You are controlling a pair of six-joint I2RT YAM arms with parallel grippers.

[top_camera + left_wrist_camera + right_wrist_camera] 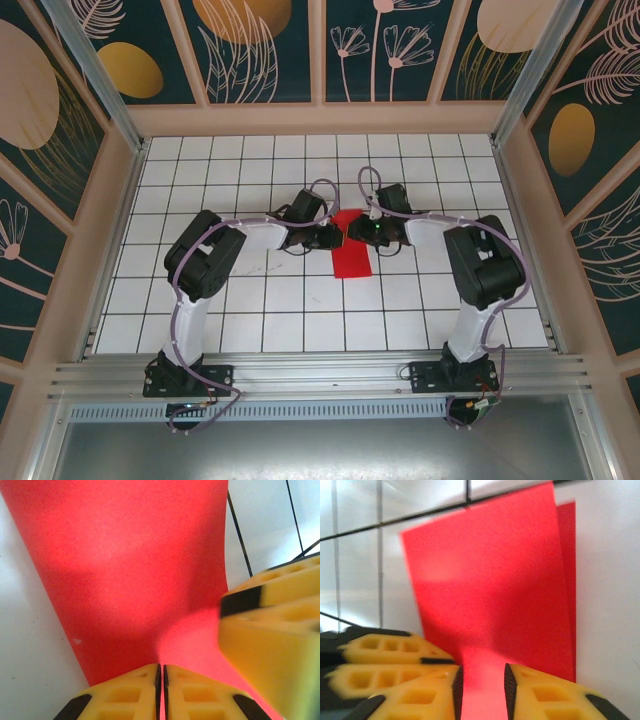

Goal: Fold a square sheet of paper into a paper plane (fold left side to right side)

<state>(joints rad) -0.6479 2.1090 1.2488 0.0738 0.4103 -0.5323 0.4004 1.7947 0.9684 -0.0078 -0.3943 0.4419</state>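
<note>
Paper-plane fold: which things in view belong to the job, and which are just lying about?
Job: red sheet of paper, folded over; left gripper, shut, tips on top of it; right gripper, jaws apart over it.
Just there: white gridded table; patterned walls.

White gridded tabletop (250, 320), teal floral wall panels (265, 60), pale wooden frame (320, 119), aluminium rail (320, 372)
</note>
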